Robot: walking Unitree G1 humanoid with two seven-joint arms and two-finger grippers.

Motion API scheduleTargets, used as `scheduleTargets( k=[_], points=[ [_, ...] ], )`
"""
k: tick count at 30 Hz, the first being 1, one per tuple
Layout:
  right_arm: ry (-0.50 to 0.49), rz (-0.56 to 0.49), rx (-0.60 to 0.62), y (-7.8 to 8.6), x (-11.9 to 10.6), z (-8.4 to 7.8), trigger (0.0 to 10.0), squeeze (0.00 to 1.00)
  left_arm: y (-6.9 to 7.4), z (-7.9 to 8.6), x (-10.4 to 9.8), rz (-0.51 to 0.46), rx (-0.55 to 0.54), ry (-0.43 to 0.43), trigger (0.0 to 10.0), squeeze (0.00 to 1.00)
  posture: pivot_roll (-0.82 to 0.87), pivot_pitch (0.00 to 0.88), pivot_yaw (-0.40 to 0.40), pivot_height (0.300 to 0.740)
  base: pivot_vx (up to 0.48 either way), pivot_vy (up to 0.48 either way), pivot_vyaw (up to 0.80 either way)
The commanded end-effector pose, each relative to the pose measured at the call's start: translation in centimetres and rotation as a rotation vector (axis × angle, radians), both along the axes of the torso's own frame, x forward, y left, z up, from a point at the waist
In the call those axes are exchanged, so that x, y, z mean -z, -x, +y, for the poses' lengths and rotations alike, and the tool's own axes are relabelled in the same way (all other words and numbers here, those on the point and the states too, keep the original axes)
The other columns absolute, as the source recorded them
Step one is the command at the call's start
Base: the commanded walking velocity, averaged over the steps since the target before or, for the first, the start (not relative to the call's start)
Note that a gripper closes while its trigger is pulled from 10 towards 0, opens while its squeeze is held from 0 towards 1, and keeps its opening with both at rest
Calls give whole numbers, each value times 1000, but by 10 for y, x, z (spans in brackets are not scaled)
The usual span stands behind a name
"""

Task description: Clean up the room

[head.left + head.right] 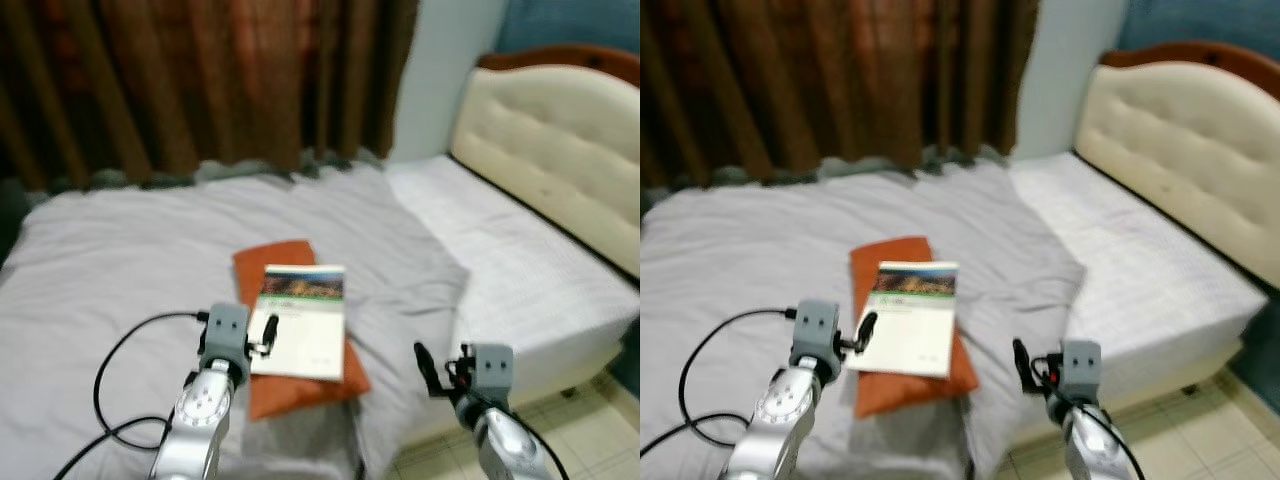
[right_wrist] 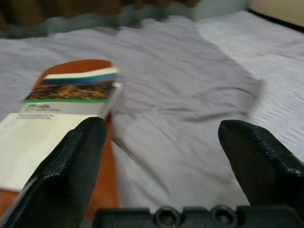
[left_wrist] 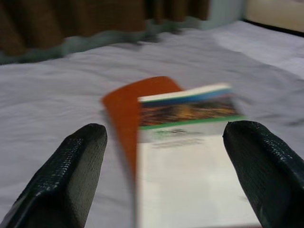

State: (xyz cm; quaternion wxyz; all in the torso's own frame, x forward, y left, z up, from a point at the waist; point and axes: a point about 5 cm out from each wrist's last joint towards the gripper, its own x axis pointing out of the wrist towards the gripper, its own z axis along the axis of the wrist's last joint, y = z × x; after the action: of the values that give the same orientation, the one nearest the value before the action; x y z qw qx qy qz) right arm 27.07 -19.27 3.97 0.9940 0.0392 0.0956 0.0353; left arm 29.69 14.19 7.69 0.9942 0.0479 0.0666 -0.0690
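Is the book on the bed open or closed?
Closed: the white book with the green-banded cover lies flat, front cover up, on the flat orange cushion on the grey bedsheet.

Grey wrinkled bedsheet [image 1: 130,250] open and flat on all sides of the flat orange cushion [image 1: 290,390]; nothing standing on it between cushion and dark brown curtain [image 1: 200,80] at the far edge. White paperback book with a green and dark cover band [image 1: 303,318] lying flat on the cushion, low in profile. Left gripper [image 3: 161,180] spread wide, near end of the book between its fingers, neither touching. Black cable [image 1: 120,370] looped over the sheet beside the left arm. Right gripper [image 2: 161,166] parted, open sheet ahead. Cream padded headboard [image 1: 560,150] walling off the right side.
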Motion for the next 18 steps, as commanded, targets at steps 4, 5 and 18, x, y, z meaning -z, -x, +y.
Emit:
scheduleTargets(
  k=[4, 5, 18],
  points=[
    [-8, 6, -29, -5, 0, 8, 10000, 0, -1, 11, 2, 20, -67, 40, 10000, 0, 79, 0, -55, 740, 480, 0, 0],
    [-10, 4, -33, -6, 0, 8, 10000, 0, -1, 11, 3, 22, -73, 44, 10000, 0, 79, 0, -55, 740, 480, 0, 0],
    [-3, 0, -53, -7, -1, 11, 10000, 0, -9, 17, 0, 20, -52, 25, 10000, 0, 77, 0, -59, 740, 480, 0, 0]
  ],
)
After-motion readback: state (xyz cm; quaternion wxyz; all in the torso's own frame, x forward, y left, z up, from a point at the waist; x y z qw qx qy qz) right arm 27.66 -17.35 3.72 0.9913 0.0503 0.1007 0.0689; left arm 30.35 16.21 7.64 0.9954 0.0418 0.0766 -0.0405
